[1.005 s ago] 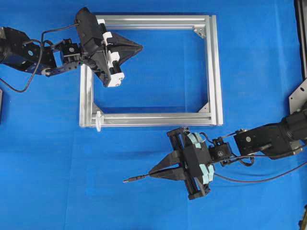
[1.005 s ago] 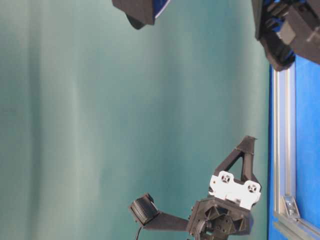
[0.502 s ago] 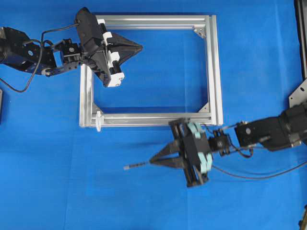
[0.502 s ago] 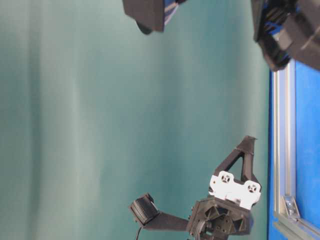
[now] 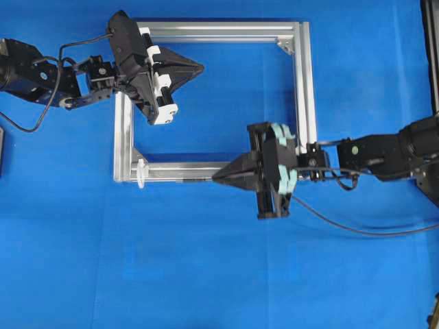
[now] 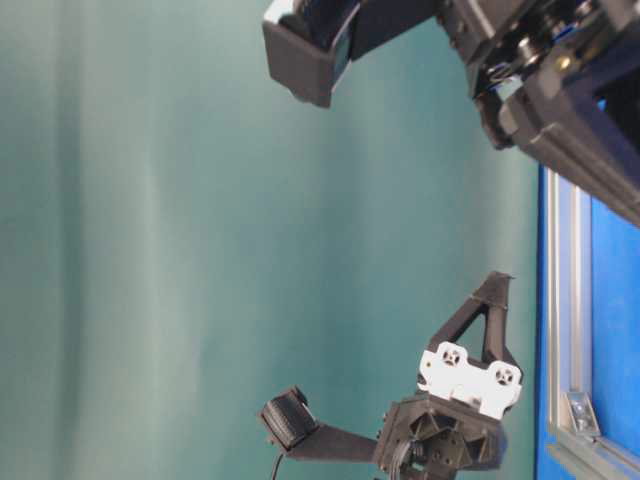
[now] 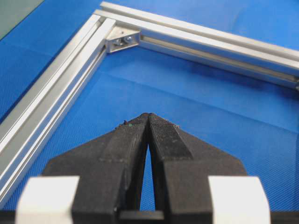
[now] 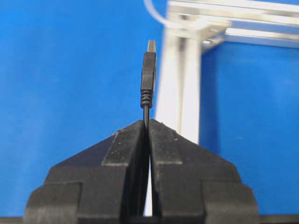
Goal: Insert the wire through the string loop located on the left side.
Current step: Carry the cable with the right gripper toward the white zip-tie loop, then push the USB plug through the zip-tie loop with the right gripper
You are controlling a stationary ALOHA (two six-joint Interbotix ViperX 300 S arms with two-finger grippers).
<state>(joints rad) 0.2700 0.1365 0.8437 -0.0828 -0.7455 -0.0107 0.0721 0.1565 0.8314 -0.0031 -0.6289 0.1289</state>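
The right gripper [image 5: 218, 178], clamped on the wire [image 8: 148, 77], has swung up onto the frame's [image 5: 305, 96] near bar, plug now aimed toward the string loop [image 5: 142, 173].

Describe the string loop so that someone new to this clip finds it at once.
Start at the silver aluminium frame on the blue cloth and follow its near bar leftward to the corner. The string loop is the small white translucent ring wrapped around that bar, unlike the metal corner brackets, which sit inside the corners.

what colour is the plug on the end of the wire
Black, with a small silvery tip; the wire shows best in the right wrist view.
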